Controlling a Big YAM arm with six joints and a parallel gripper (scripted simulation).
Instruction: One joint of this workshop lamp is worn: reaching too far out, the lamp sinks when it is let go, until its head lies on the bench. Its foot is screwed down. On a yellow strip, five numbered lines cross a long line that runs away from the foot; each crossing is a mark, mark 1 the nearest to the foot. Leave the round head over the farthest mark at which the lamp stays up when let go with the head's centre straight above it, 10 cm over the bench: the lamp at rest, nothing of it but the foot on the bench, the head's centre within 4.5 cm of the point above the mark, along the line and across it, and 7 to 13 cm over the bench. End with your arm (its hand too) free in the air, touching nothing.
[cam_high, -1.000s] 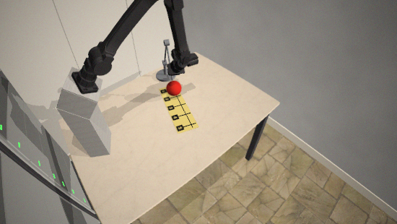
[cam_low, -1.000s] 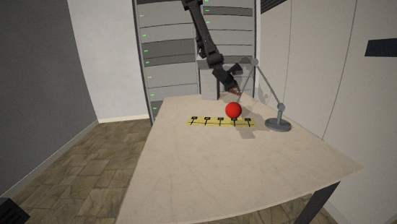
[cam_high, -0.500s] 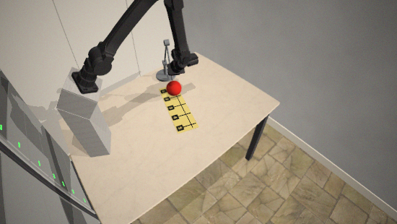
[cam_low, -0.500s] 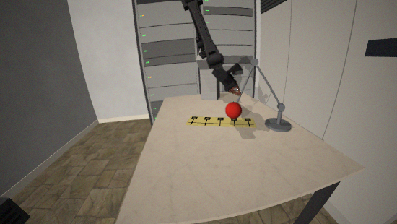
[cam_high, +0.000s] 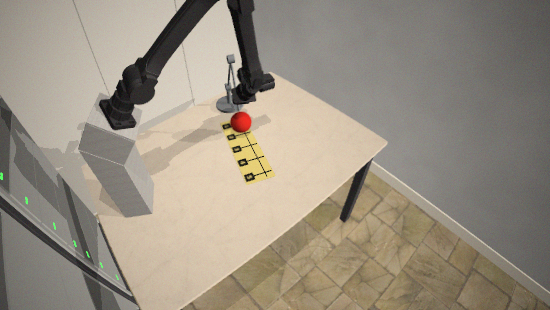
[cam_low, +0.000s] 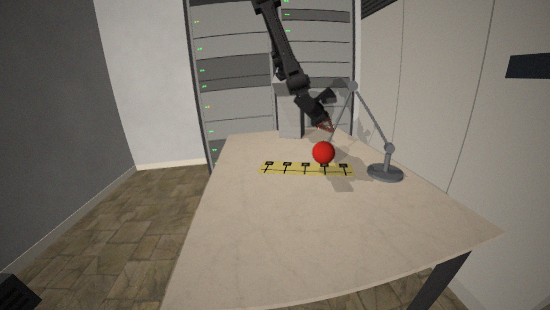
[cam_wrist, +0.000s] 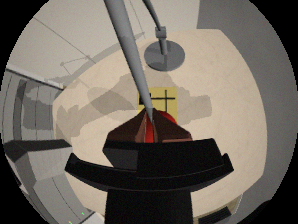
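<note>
The lamp has a round grey foot (cam_low: 385, 173) on the bench, two thin grey rods and a red round head (cam_low: 323, 150). The head hangs above the yellow strip (cam_low: 306, 168), roughly over the second mark from the foot; in the top view the head (cam_high: 240, 121) covers the strip's near-foot end (cam_high: 248, 153). My gripper (cam_low: 325, 126) is shut on the lamp's upper rod just above the head. In the wrist view the fingers pinch the rod (cam_wrist: 127, 43), with the red head right below them and the foot (cam_wrist: 164, 52) beyond.
A grey block carrying the arm's base (cam_high: 117, 160) stands at the bench's left side. A rack of drawers (cam_low: 235, 75) and a wall stand behind the bench. The bench's edges fall off to a tiled floor.
</note>
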